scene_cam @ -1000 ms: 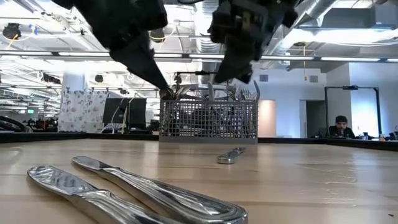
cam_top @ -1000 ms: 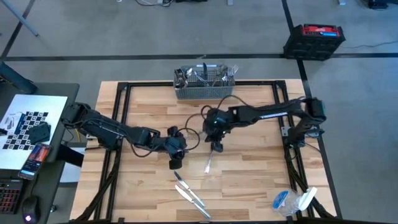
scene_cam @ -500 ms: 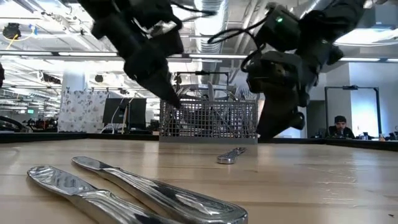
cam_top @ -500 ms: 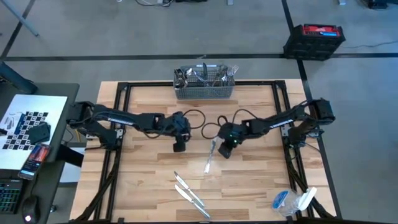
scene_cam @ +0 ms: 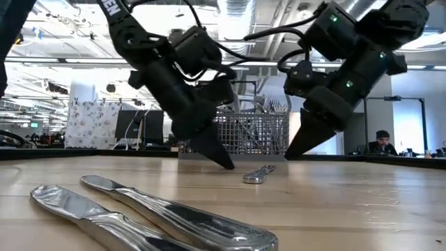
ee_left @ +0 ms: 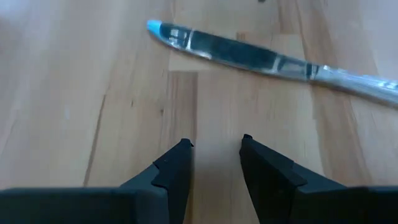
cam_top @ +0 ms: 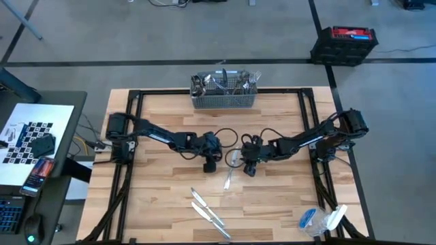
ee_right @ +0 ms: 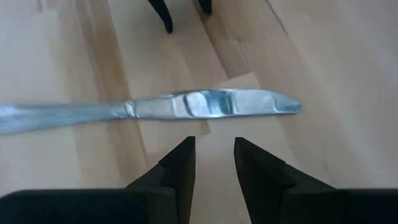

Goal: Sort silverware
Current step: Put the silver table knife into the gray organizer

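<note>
Nearby, wire basket (cam_top: pixel 224 99) behind; two knives (cam_top: pixel 208 213) front.

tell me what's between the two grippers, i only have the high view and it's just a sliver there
Observer: A table knife lying flat on the table; the right wrist view shows its rounded blade tip just ahead of the right gripper.
Operator: is either gripper holding it
Observer: No. The left wrist view shows the left gripper open with only bare wood between its fingers, the knife lying beyond them.
Operator: right one open too
Observer: Yes, its fingers stand apart with nothing between them.
Operator: how low are they
Observer: In the low view both sets of fingertips sit just above the table, the right gripper's nearer the knife.
</note>
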